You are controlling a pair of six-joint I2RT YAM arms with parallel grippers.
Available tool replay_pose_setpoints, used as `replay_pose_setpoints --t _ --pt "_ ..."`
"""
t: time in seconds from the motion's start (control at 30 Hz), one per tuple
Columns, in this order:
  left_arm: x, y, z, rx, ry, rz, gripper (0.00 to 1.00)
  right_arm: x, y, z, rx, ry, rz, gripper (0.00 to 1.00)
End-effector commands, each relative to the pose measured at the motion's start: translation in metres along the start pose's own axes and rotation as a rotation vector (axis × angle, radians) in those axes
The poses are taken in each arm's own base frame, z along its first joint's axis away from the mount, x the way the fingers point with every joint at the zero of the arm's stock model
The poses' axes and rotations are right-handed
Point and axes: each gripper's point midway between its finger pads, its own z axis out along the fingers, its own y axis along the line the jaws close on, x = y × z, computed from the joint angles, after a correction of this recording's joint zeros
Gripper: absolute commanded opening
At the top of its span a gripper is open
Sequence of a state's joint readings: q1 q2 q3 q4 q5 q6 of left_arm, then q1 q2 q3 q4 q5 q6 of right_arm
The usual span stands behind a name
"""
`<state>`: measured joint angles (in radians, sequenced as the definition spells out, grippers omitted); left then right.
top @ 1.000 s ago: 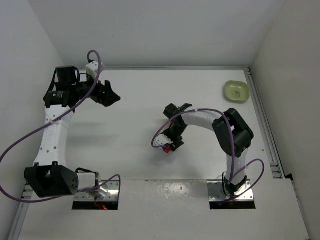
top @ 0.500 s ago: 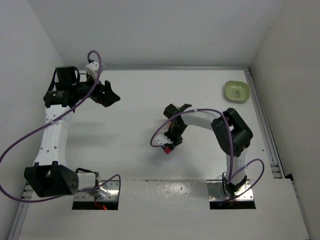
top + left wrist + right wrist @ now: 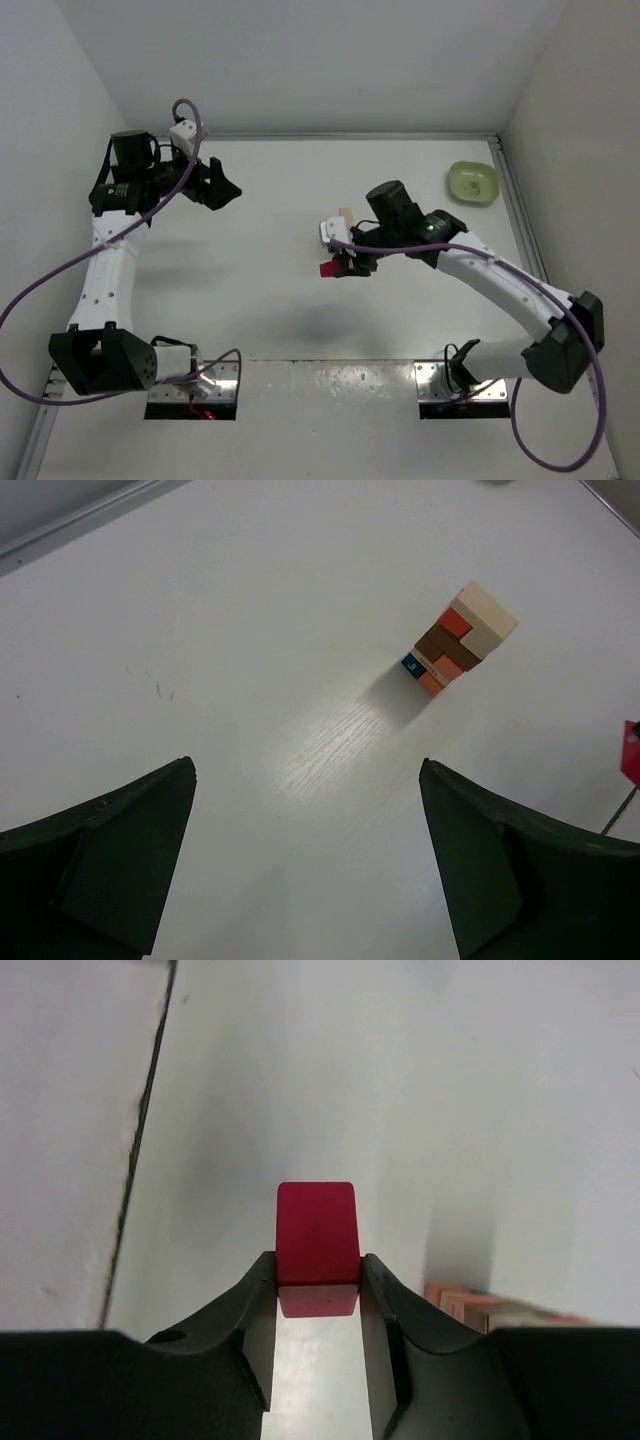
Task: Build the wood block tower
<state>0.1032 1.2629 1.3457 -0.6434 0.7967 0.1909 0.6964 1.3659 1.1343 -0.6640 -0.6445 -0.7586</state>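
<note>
The right hand (image 3: 317,1262) pinches a red block (image 3: 317,1232) between its two fingers (image 3: 255,1305). The jaws are partly closed, one pressing each side face, and the upper half of the block stands proud of the fingertips. The block is held off the surface (image 3: 260,290) and touches nothing but the fingers.

In the top view the tower (image 3: 346,213) stands just at 12 to 1 o'clock of the held block, apart from it and partly hidden by the right wrist, so only its pale top shows. In the right wrist view its orange blocks peek out at 4 o'clock of the red block, behind the right finger.

The left hand (image 3: 220,190) is at about 10 o'clock on the surface, well apart from the tower. Its fingers are spread wide, holding and touching nothing. From its wrist view the tower rises at 1 o'clock: a pale block on top, then orange and dark brown ones below, with a small blue piece at the foot.

A light green bowl (image 3: 473,183) sits at 2 o'clock near the surface's far right edge.
</note>
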Motion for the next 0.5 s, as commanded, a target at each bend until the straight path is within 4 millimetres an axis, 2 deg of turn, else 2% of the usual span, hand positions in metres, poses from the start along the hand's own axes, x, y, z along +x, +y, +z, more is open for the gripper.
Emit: replay_pose_setpoints --t 0.0,0.03,0.07,0.1,0.17,0.2,0.23,0.27,0.3,0.33,0.37,0.43,0.47 --pt "-0.022 -0.003 0.001 -0.042 -0.081 0.007 1.0 -0.019 -0.017 -0.013 0.183 -0.079 0.347 0.0" --pt "-0.022 -0.002 0.004 -0.058 -0.085 -0.023 1.0 -0.024 -0.014 -0.022 0.229 -0.112 0.465 0.0" --pt "-0.032 -0.001 0.003 -0.082 -0.117 0.001 1.0 -0.019 -0.023 -0.026 0.314 -0.091 0.5 0.0" --pt "-0.035 0.001 0.002 -0.111 -0.132 -0.005 1.0 -0.02 -0.035 -0.034 0.428 -0.108 0.608 0.0" --pt "-0.044 0.008 0.005 -0.186 -0.157 -0.032 1.0 -0.009 -0.051 -0.045 0.566 -0.092 0.688 0.0" --pt "-0.043 0.011 0.006 -0.215 -0.155 -0.045 1.0 -0.007 -0.057 -0.048 0.608 -0.102 0.785 0.0" --pt "-0.043 0.011 0.013 -0.23 -0.147 -0.081 1.0 0.013 -0.062 -0.051 0.681 -0.034 0.851 0.0" --pt "-0.048 0.016 0.01 -0.262 -0.159 -0.093 1.0 0.016 -0.069 -0.05 0.707 -0.014 0.891 0.0" --pt "-0.044 0.024 0.013 -0.295 -0.149 -0.115 1.0 0.013 -0.079 -0.057 0.747 -0.045 0.982 0.0" --pt "-0.049 0.021 0.012 -0.296 -0.158 -0.116 1.0 0.026 -0.083 -0.065 0.821 0.01 1.018 0.0" --pt "-0.05 0.022 0.014 -0.295 -0.159 -0.129 1.0 0.028 -0.096 -0.065 0.847 0.02 1.043 0.0" --pt "-0.05 0.026 0.013 -0.319 -0.16 -0.14 1.0 0.043 -0.107 -0.064 0.919 0.055 1.104 0.0" --pt "-0.054 0.026 0.012 -0.319 -0.168 -0.136 1.0 0.039 -0.117 -0.07 0.948 0.036 1.116 0.0"
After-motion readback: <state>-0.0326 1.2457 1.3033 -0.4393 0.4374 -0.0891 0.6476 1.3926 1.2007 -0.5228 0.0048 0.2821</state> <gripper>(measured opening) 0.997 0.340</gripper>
